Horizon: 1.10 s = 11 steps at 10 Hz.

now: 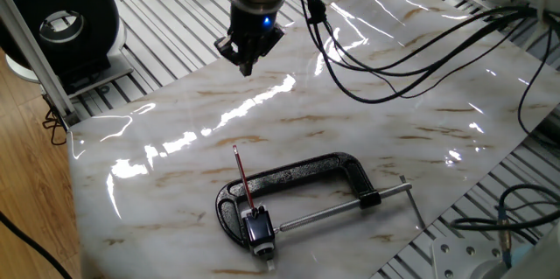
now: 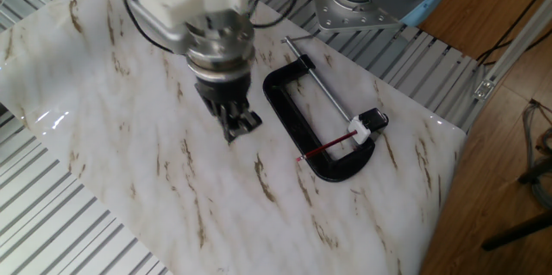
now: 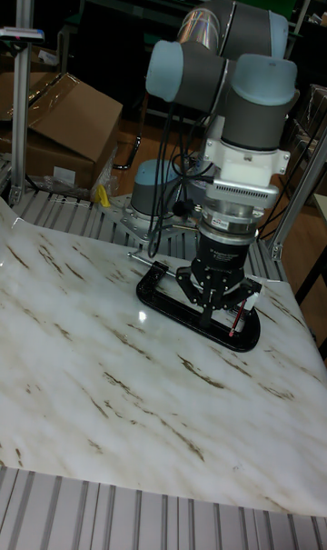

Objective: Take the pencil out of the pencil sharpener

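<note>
Pencil [image 1: 242, 177], thin dark-red stick, sits in small black-and-silver pencil sharpener [image 1: 257, 228] lying across big black C-shaped metal clamp [image 1: 302, 177] on marble-patterned tabletop [image 1: 394, 130]. Gripper [image 1: 246, 58] hangs above bare table, well apart from clamp, jaws together, holding nothing.

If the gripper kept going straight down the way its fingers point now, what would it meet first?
Most likely bare marble tabletop. The gripper points down beside the black clamp, clear of the pencil and pencil sharpener, though depth is uncertain.
</note>
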Motion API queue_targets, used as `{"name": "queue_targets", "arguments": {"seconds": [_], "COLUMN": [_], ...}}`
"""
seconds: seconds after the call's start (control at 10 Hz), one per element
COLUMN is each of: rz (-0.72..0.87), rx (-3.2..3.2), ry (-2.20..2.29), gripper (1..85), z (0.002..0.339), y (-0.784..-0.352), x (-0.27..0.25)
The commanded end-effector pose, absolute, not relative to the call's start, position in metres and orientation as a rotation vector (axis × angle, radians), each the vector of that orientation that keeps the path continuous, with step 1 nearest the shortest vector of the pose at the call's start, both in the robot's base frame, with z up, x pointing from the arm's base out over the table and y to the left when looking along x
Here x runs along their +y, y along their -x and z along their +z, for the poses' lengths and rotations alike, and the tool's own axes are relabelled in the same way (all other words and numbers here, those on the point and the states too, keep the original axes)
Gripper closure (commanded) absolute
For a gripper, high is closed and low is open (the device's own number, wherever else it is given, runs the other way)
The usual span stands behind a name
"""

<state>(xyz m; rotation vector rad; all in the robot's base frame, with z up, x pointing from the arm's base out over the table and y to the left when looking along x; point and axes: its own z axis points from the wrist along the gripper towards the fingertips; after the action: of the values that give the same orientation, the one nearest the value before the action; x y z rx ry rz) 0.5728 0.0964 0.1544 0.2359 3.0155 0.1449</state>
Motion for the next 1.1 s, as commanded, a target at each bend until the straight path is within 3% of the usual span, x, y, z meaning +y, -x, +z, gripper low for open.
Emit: {"name": "queue_targets", "arguments": {"seconds": [0.0, 0.4, 0.5, 0.6, 0.8, 1.0], "rz": [0.071, 0.281, 0.422, 0.374, 0.358, 0.315], "rx": [3.040, 3.098, 3.105, 3.138, 3.075, 3.093], "ry": [-0.241, -0.170, -0.140, -0.042, -0.144, -0.209], "gripper": [84.7, 84.7, 72.3, 63.0, 61.3, 58.0], "z": [0.149, 0.152, 0.158, 0.143, 0.114, 0.110], "y": [-0.565, -0.550, -0.545, -0.539, -0.564, -0.559], "x": [0.092, 0.128, 0.151, 0.153, 0.189, 0.192]}}
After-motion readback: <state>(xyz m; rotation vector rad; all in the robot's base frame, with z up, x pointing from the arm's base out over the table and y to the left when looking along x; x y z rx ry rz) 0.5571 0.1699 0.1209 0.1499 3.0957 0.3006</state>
